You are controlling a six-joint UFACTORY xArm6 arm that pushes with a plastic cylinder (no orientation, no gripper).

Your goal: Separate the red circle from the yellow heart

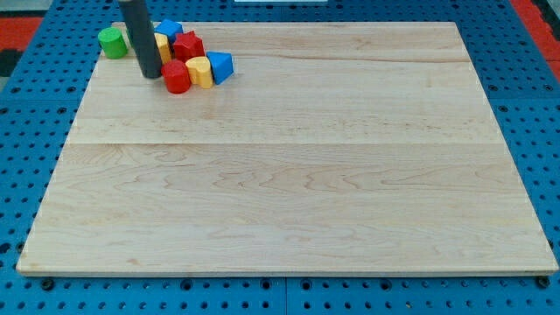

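The red circle [177,77] sits near the view's top left on the wooden board [289,175]. It touches the yellow heart [200,72] on its right. A blue triangle [220,66] touches the heart's right side. My tip [150,74] stands just left of the red circle, very close to it. Behind them lie a red star [187,45], a blue block [169,30] and a yellow block [163,46], the last partly hidden by the rod.
A green block [112,41] stands at the board's top left corner, left of the rod. The board lies on a blue pegboard surface [35,157].
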